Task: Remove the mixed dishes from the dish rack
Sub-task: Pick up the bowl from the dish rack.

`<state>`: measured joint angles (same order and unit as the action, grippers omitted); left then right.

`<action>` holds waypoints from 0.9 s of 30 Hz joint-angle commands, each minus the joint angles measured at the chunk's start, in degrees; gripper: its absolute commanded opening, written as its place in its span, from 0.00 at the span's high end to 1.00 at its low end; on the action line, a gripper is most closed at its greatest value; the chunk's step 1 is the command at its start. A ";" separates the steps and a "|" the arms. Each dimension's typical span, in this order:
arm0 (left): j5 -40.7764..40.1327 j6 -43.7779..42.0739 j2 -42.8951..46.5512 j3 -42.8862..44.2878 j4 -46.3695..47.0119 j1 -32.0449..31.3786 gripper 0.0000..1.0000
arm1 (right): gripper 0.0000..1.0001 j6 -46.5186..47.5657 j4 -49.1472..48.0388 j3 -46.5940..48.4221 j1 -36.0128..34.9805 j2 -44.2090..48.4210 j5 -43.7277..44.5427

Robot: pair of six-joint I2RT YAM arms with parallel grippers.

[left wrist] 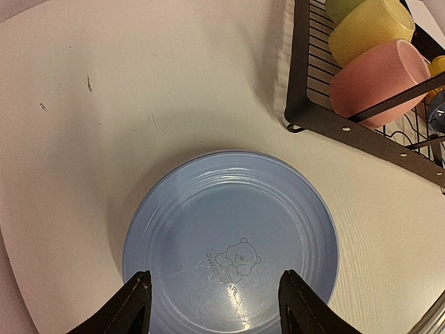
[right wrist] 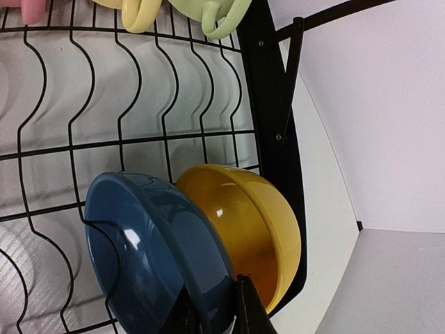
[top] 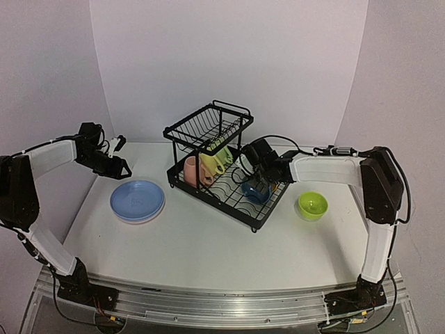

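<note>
The black wire dish rack (top: pixel 208 149) stands mid-table. In its lower tray lie a pink mug (top: pixel 192 170), a yellow mug (top: pixel 211 163) and a pale-green mug (top: pixel 221 152), next to a blue bowl (right wrist: pixel 149 250) and a yellow bowl (right wrist: pixel 254 223) on edge. My right gripper (right wrist: pixel 212 313) is shut on the blue bowl's rim, one finger inside the bowl and one between the two bowls. The blue plate (left wrist: pixel 229 236) lies flat on the table to the left (top: pixel 137 200), with a paler plate rim showing under it. My left gripper (left wrist: pixel 215 306) hangs open and empty above it. The green bowl (top: pixel 312 205) sits on the table to the right.
The rack's upper basket (top: pixel 208 125) holds nothing that shows. The rack's near-left corner (left wrist: pixel 306 115) is close to the blue plate. White walls stand behind and at both sides of the table (top: pixel 208 243).
</note>
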<state>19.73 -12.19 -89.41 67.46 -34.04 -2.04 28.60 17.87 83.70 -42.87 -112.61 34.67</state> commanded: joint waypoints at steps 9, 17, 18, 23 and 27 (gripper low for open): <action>0.03 -1.22 1.78 0.57 1.08 -0.07 0.37 | 1.00 7.35 -17.33 1.35 -0.62 6.55 9.54; 0.27 -1.21 1.43 0.80 1.33 -0.05 0.37 | 1.00 10.15 -21.44 -0.13 -1.38 7.65 12.26; 0.31 -1.21 1.45 0.85 1.29 -0.06 0.37 | 1.00 11.46 -23.53 -0.69 -1.51 7.37 13.42; 0.23 -1.30 1.50 1.19 1.04 -0.07 0.37 | 1.00 20.70 -35.77 -3.32 -3.16 4.52 18.36; 0.23 -1.50 1.60 1.18 0.87 -0.04 0.37 | 1.00 29.73 -47.98 -5.21 -4.50 1.18 21.65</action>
<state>19.75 -12.53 -89.41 67.46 -34.02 -2.04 48.20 -7.88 78.41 -45.29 -112.66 49.54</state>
